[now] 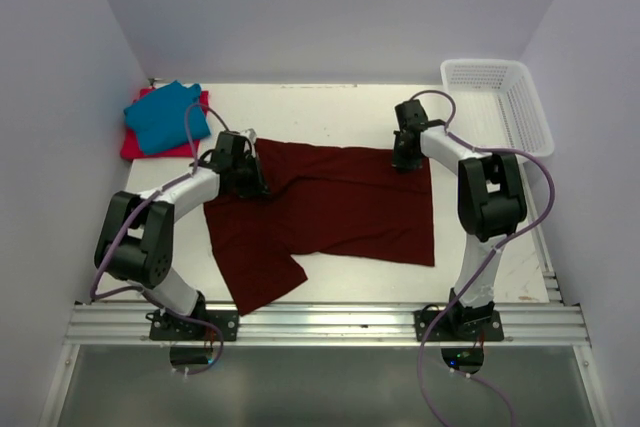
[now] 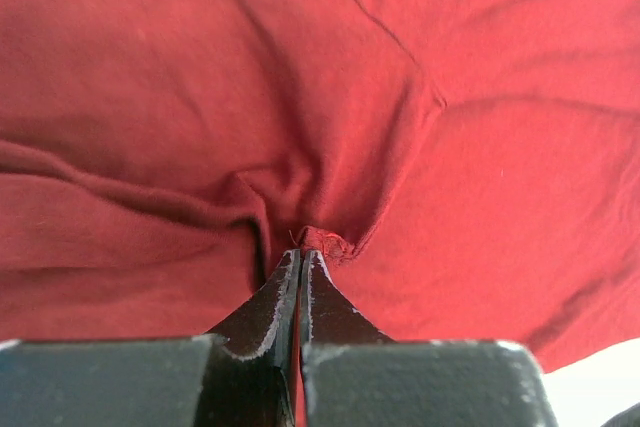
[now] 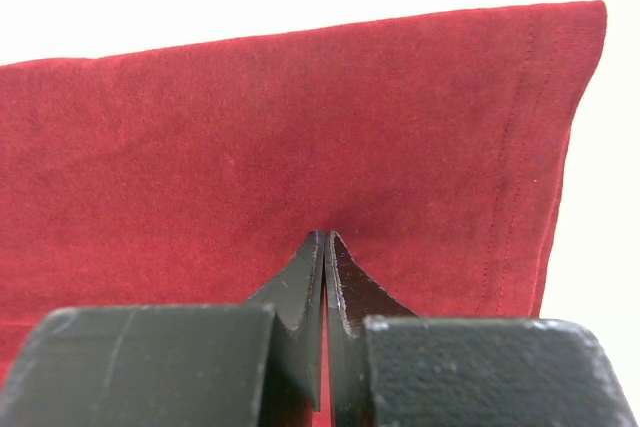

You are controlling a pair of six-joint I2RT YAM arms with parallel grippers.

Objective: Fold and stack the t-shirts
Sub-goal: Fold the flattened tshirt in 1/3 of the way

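The dark maroon t-shirt [image 1: 340, 207] lies spread across the middle of the table, one part trailing toward the near left. My left gripper [image 1: 250, 184] sits at its far left edge. In the left wrist view it [image 2: 302, 253] is shut on a small bunched pinch of the maroon cloth [image 2: 200, 77]. My right gripper [image 1: 405, 157] sits at the shirt's far right corner. In the right wrist view it [image 3: 327, 237] is shut on the maroon cloth [image 3: 250, 127] near the hemmed edge. The teal blue t-shirt [image 1: 165, 115] lies folded on the red-pink t-shirt [image 1: 135, 144] at the back left.
A white plastic mesh basket [image 1: 500, 102] stands at the back right corner. White walls close in the table on the left, the back and the right. A metal rail [image 1: 330, 322] with the arm bases runs along the near edge.
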